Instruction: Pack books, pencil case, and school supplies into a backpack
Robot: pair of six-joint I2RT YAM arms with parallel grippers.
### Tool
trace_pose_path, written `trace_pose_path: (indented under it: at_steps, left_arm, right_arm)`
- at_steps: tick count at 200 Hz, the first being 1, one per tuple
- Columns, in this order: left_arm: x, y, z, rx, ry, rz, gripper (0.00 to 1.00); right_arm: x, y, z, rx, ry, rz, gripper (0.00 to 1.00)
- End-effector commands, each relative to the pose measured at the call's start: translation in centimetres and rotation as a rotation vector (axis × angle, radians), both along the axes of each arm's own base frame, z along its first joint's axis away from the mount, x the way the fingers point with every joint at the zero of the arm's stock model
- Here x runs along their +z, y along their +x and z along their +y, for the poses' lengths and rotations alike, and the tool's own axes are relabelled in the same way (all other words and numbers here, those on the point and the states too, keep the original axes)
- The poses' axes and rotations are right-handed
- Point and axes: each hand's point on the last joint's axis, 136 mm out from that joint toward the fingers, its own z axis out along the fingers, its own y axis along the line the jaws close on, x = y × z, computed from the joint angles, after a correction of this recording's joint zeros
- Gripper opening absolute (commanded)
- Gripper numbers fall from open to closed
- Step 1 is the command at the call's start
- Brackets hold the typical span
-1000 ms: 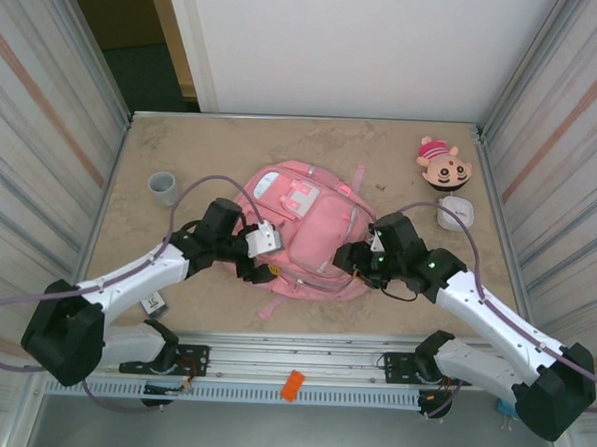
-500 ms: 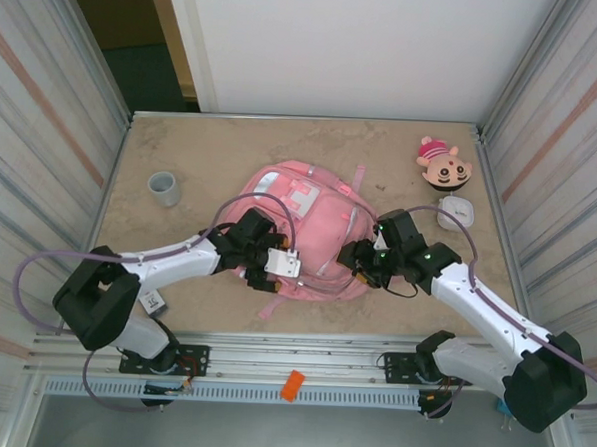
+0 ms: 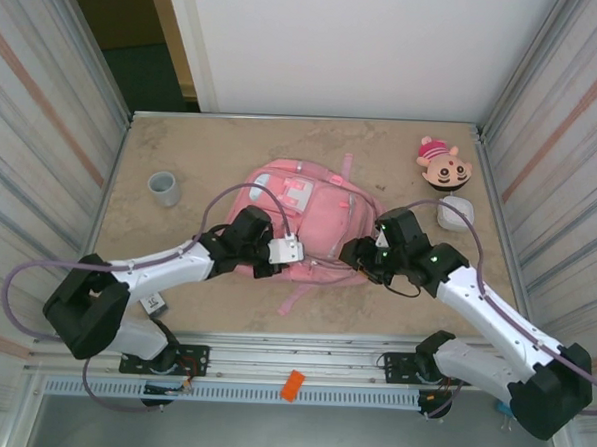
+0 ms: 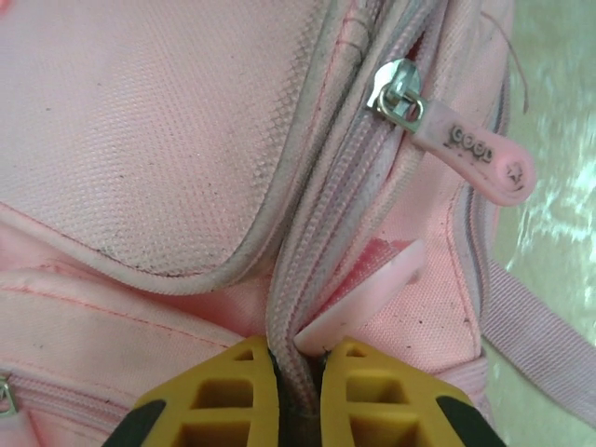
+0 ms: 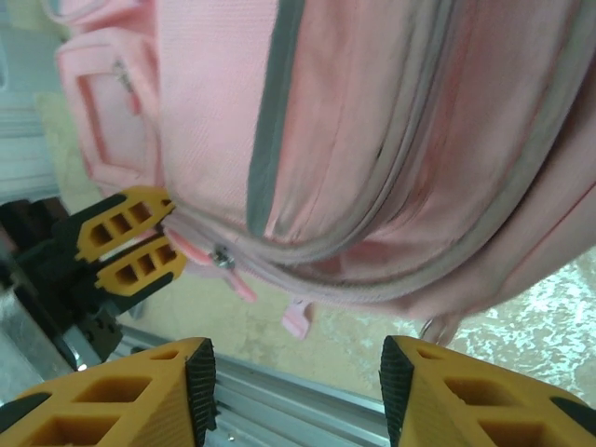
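Observation:
The pink backpack (image 3: 314, 216) lies in the middle of the table, front pockets up. My left gripper (image 3: 269, 254) is at its near left edge. In the left wrist view that gripper (image 4: 298, 372) is shut on a pale zip strip and a whitish-pink tab of the backpack (image 4: 140, 140); a metal zip slider with a pink pull (image 4: 466, 154) hangs further up the strip. My right gripper (image 3: 359, 255) is at the bag's near right edge. It stands open (image 5: 298, 391) above the backpack (image 5: 391, 130), with nothing between its fingers. The books, pencil case and school supplies are out of view.
A grey cup (image 3: 162, 185) stands at the left. A pink-and-tan plush head (image 3: 444, 163) and a white rounded box (image 3: 455, 213) sit at the back right. Ribbed walls close both sides, and a metal rail (image 3: 301, 369) runs along the near edge.
My left gripper swung right onto the backpack's near edge and shut on the zip strip. The bag's near edge and strap shifted. The right gripper narrowed slightly and hardly moved.

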Motion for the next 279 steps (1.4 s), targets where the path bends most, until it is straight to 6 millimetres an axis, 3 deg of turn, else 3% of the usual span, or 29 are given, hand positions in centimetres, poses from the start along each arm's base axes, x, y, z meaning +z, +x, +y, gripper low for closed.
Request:
trace_pose_path:
  at_steps: [1,55,139,194,279]
  left_arm:
    - [3.2,0.3,-1.4,0.1,-0.205,0.058,0.0]
    - [3.6,0.0,-0.9,0.103,-0.236,0.106,0.0]
    - [5.7,0.3,-1.3,0.092,-0.307,0.117,0.0]
    - [6.1,0.3,-1.1,0.102,-0.322,0.104,0.0]
    - [5.1,0.6,0.1,0.14,-0.275,0.088,0.0]
  right_arm:
    - [2.2,0.1,0.4,0.02,-0.042,-0.087,0.51]
    - [0.6,-1.4,4.6,0.155,-0.129,-0.04,0.5]
    - [-1.7,1.7,8.5,0.146,-0.258,-0.12,0.4]
    - [-2.0,3.6,3.4,0.002,-0.647,-0.209,0.29]
    - [-0.9,3.9,0.5,-0.043,-0.692,-0.243,0.06]
